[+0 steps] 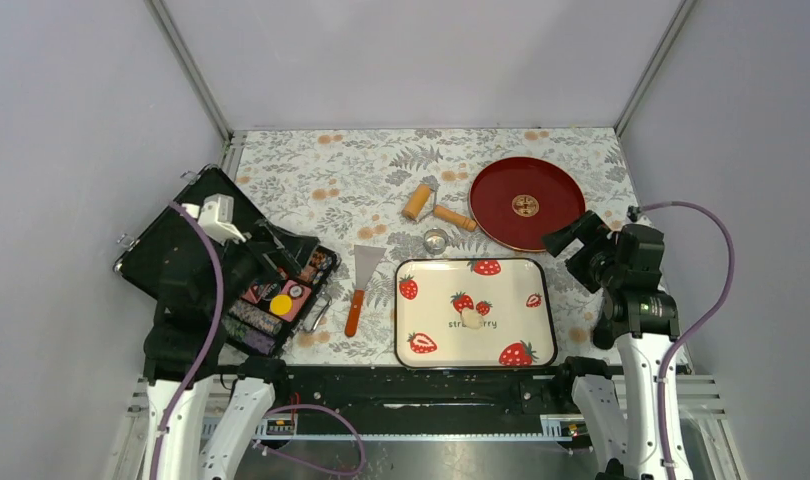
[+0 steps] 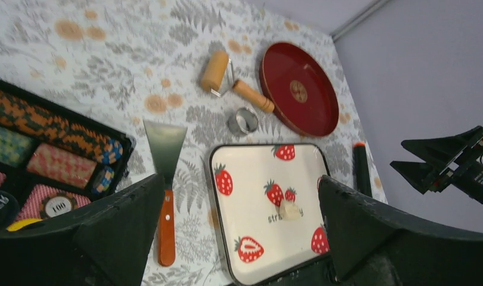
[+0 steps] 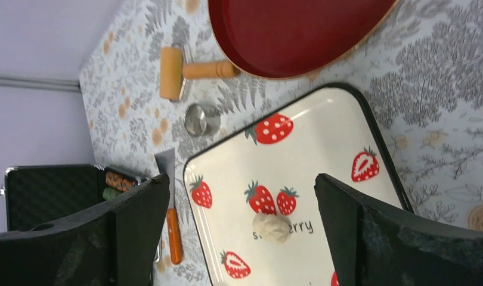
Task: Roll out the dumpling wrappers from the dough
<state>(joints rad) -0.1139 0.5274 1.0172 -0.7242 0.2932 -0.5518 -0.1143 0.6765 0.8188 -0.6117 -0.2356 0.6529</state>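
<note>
The dough [image 1: 471, 318] is a small pale-cream lump lying near the middle of the strawberry tray [image 1: 431, 320]. It also shows in the left wrist view as the dough [image 2: 290, 210] and in the right wrist view as the dough [image 3: 271, 227]. No dumpling wrappers are in view. My left gripper [image 1: 273, 250] hovers open over the black case at the left, well away from the tray; its jaws [image 2: 240, 182] are wide apart and empty. My right gripper [image 1: 569, 240] hangs open beside the tray's far right corner, with nothing between its jaws [image 3: 242, 179].
A wooden roller [image 1: 418, 201] and a small metal ring cutter [image 1: 436, 240] lie behind the tray. A red plate [image 1: 526, 203] sits at the back right. A scraper [image 1: 361, 285] with an orange handle lies left of the tray. An open black case [image 1: 171, 255] holds patterned chips.
</note>
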